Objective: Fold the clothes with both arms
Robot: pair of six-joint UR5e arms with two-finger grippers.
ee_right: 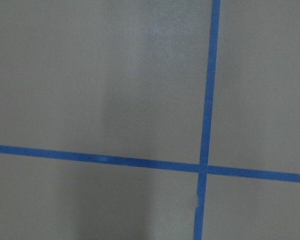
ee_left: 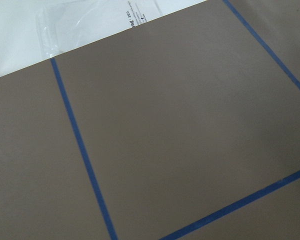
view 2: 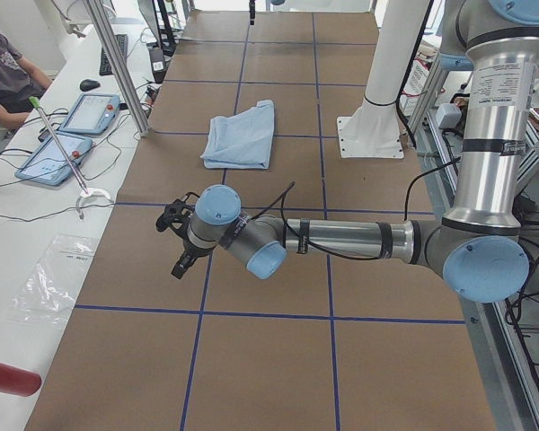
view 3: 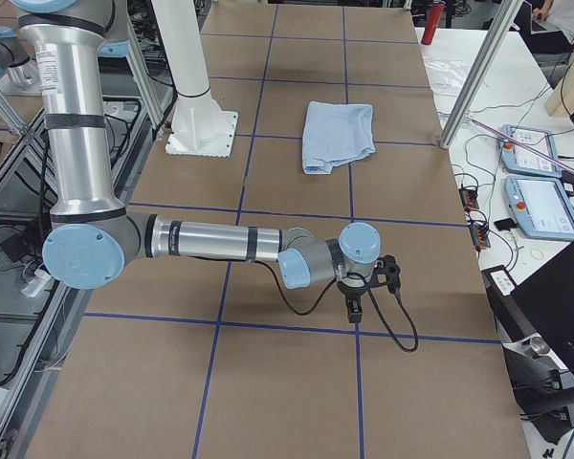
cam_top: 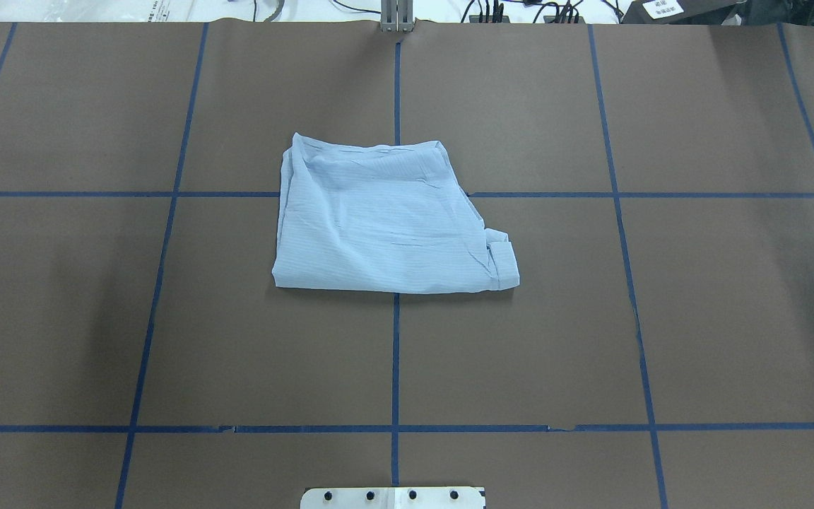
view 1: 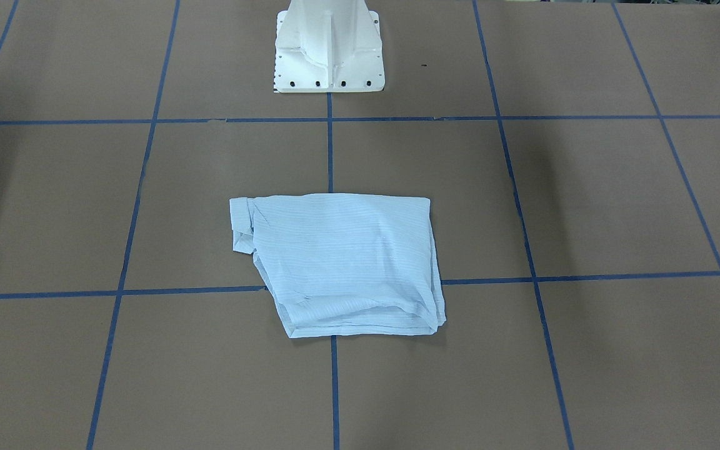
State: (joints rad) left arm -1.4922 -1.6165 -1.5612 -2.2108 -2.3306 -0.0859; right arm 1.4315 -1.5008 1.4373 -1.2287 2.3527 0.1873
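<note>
The pale-blue striped shirt (cam_top: 379, 226) lies folded into a compact, roughly square bundle in the middle of the brown table, with a cuff poking out at one corner (view 1: 241, 225). It also shows in both side views as the same folded shirt (view 2: 242, 135) (view 3: 337, 134). The near left arm stretches low over the table end, its black left gripper (view 2: 178, 244) far from the shirt. At the opposite end the right gripper (view 3: 365, 287) hangs low as well. I cannot tell whether either is open or shut. Both wrist views hold taped table, the left one also a clear plastic bag on a white surface.
The white pedestal (view 1: 329, 56) stands behind the shirt. Blue tape lines (cam_top: 396, 353) grid the brown surface. Beside the table are teach pendants (view 2: 72, 135) (view 3: 540, 206), a clear plastic bag (view 2: 58, 278), a red bottle (view 2: 4, 377) and a seated person (view 2: 4, 76).
</note>
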